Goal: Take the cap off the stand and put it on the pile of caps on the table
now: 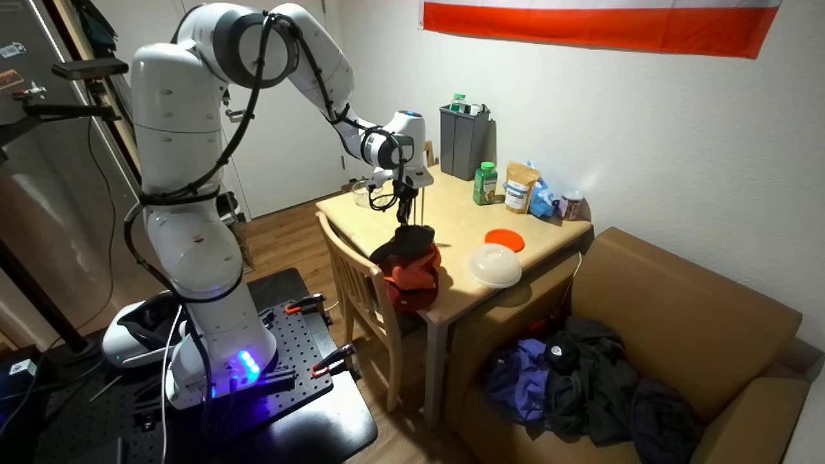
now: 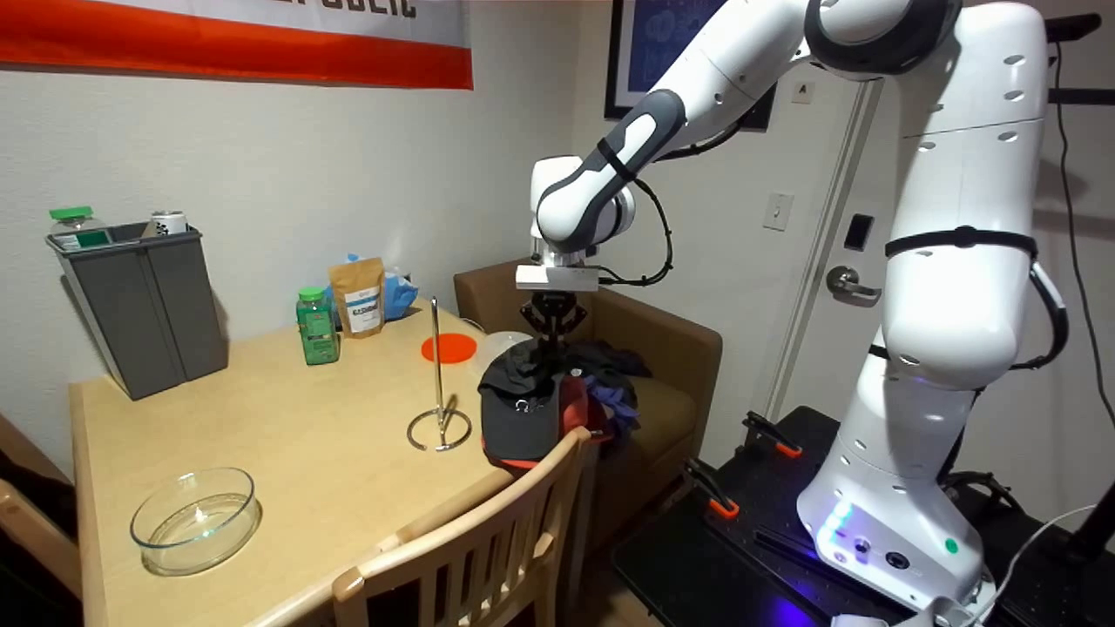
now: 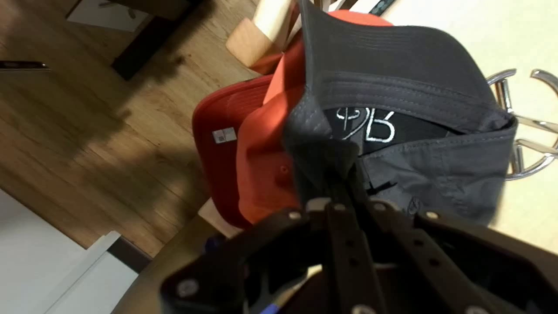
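Note:
The black cap (image 2: 518, 427) lies over the pile of red caps (image 1: 416, 283) at the table's corner. In the wrist view the cap (image 3: 436, 174) looks dark grey, its open side toward the camera, with red caps (image 3: 261, 165) beneath and beside it. The table (image 2: 305, 435) is light wood. My gripper (image 3: 347, 181) points down with its fingers close together, pinching the cap's fabric near its edge; the very tips are dark and partly hidden. It also shows above the cap in an exterior view (image 2: 550, 344). The metal stand (image 2: 438, 374) is upright beside the cap, bare.
A wooden chair (image 2: 470, 540) stands against the table by the caps. An orange disc (image 1: 504, 240) and a clear lid (image 1: 495, 265) lie nearby. A glass bowl (image 2: 196, 522), grey bin (image 2: 144, 313), green bottle (image 2: 317, 326) and pouch (image 2: 359, 296) stand on the table. A sofa (image 1: 683, 322) adjoins it.

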